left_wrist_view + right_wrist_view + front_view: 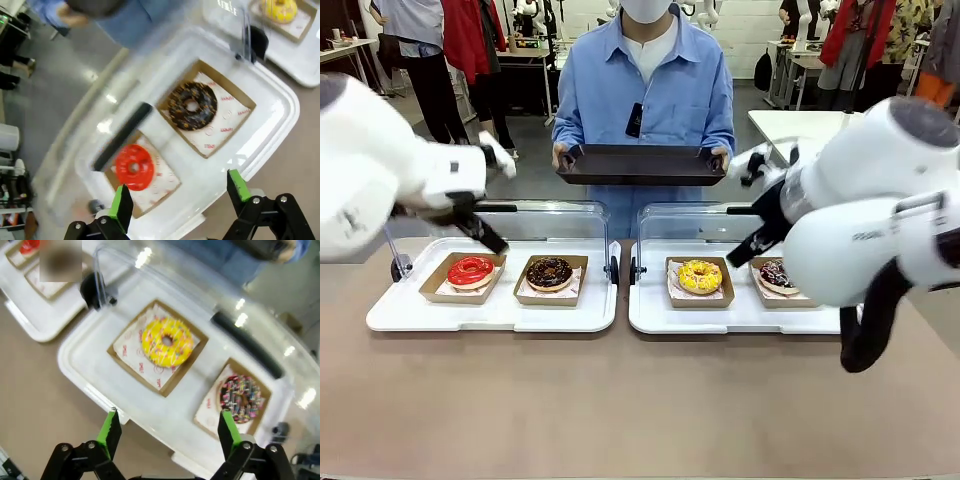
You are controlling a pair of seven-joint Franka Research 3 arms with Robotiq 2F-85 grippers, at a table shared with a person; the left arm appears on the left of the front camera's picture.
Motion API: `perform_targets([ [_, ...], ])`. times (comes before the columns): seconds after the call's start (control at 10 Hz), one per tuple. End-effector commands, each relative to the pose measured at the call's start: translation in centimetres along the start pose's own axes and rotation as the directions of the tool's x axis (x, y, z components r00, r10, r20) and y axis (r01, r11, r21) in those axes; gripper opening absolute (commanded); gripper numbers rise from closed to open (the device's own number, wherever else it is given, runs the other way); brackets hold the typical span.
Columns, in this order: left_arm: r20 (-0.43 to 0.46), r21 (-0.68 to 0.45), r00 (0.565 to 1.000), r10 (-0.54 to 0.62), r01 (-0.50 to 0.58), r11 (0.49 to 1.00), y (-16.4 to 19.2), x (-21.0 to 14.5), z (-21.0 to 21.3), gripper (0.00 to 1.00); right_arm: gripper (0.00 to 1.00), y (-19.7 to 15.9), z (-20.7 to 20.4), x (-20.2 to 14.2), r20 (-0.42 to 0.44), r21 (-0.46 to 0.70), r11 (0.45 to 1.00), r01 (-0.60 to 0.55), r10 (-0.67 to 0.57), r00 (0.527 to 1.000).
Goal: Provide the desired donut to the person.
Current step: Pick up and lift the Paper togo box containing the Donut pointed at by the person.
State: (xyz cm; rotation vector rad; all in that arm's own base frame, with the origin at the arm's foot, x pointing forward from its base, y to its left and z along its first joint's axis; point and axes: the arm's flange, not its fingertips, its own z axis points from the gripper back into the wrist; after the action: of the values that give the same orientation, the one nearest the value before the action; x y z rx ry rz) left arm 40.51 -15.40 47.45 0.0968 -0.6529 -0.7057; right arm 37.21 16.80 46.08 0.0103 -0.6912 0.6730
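Showing the person in a light blue shirt [650, 95] at top centre of the front view, holding a dark rectangular tray [640, 165] in both hands. Finds the left gripper [178, 187] spread wide and empty at the bottom of its wrist view, above a red glazed ring donut [133, 167] and a chocolate sprinkled donut [192, 106]. Places the right gripper [168, 415] likewise apart and empty, over a yellow iced donut [167, 342] at centre and a dark donut with coloured sprinkles [241, 397] at lower right.

Person [645, 90] holds tray [640, 163]; red donut [470, 270], chocolate donut [549, 272], yellow donut [700, 276], seemingly sprinkled donut [777, 274] boxed.
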Motion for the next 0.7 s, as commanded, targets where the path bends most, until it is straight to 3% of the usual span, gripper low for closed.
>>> perform_targets([
  [0.0, 0.010, 0.046, 1.000, 0.012, -0.012, 0.999, 1.3, 3.3, 4.9, 1.00, 1.00, -0.3, 7.6, 2.4, 0.026, -0.045, 0.999, 0.014, -0.012, 1.000],
  [0.3, 0.028, 0.091, 1.000, 0.004, -0.006, 0.996, 2.4, 6.0, 9.2, 1.00, 1.00, -1.7, 14.9, 5.1, 0.054, -0.021, 1.000, 0.011, -0.009, 0.999],
  [0.5, 0.056, 0.091, 0.998, 0.014, -0.019, 0.996, 2.4, 5.9, 9.9, 1.00, 1.00, -1.6, 16.1, 5.8, 0.027, -0.042, 0.999, -0.001, 0.002, 1.000],
  [0.6, 0.055, 0.062, 0.999, 0.001, -0.005, 0.998, 2.9, 6.5, 10.3, 1.00, 1.00, -1.6, 16.8, 5.3, 0.073, -0.042, 0.999, 0.007, -0.004, 0.997],
])
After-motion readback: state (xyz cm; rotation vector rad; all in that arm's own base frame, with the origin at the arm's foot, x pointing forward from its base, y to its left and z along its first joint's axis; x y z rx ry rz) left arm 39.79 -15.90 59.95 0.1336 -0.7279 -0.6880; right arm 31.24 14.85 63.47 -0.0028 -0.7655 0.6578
